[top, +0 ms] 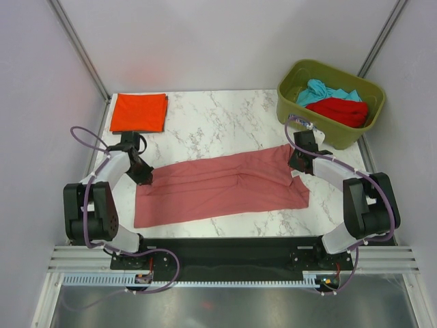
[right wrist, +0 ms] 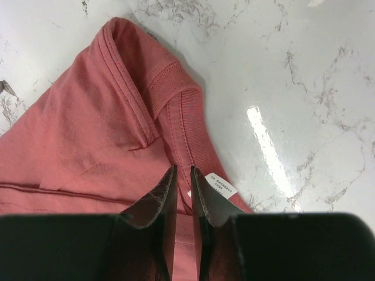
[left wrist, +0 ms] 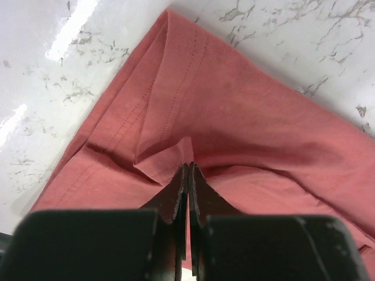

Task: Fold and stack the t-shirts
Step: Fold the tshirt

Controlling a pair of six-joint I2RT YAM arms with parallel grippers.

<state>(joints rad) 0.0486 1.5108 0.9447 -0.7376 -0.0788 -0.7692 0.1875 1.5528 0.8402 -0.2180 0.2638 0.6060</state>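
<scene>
1. We saw the pink shirt (top: 222,186) lying folded into a long band across the middle of the table (top: 225,116). It slanted from near left to far right.
2. The left gripper (left wrist: 187,168) was clenched on the pink shirt at its left end. We saw a raised fold of cloth pinched between the meeting tips.
3. The right gripper (right wrist: 183,171) was over the pink shirt at its right end, by the collar. Its jaws stood narrowly apart with no cloth gripped between them, and we saw a white label (right wrist: 222,186) just beside one finger.
4. The orange shirt (top: 138,112) lay folded square at the far left corner, well apart from the pink shirt.
5. The bin (top: 334,68) stood at the far right corner. We saw a teal shirt (top: 321,91) and a red shirt (top: 341,111) bundled inside it.
</scene>
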